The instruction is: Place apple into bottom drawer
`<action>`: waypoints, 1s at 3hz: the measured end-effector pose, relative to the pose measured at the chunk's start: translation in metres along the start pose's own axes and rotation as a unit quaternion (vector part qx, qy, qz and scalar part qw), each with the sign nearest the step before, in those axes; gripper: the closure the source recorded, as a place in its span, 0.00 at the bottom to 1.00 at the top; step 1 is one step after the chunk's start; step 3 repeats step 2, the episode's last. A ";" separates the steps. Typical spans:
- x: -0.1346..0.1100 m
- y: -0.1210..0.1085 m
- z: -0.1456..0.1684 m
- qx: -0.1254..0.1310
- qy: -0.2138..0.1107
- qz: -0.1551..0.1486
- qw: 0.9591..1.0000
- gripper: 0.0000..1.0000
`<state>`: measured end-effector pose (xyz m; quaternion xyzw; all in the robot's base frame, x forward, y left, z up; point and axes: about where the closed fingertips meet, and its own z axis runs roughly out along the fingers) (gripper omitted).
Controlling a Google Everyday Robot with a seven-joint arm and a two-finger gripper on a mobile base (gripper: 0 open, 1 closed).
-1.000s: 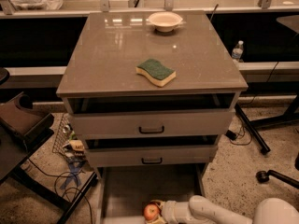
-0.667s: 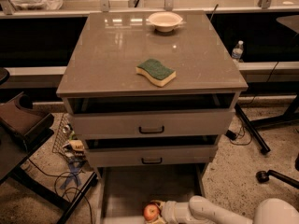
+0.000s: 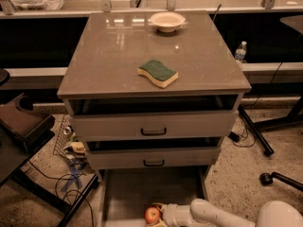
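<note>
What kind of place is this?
Probably a lab or office workspace, not a home: loose cables lie on the speckled floor, a wheeled chair base stands at the right, and long benches run behind the grey cabinet. The end effector is low in front, beside the apple at the bottom drawer.

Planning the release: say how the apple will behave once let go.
Round, the apple, at the gripper over the bottom drawer, will probably roll on that flat floor. Smooth skin may slip. The low sides should stop it.

Green-and-yellow sponge (image 3: 158, 73) and white bowl (image 3: 166, 21) apart on cabinet top (image 3: 113, 56)
</note>
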<state>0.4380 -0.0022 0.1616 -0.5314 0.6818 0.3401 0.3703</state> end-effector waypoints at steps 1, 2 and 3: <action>-0.001 0.002 0.002 -0.002 -0.001 0.000 1.000 0.00; -0.001 0.002 0.002 -0.002 -0.001 0.000 1.000 0.00; -0.001 0.002 0.002 -0.002 -0.001 0.000 1.000 0.00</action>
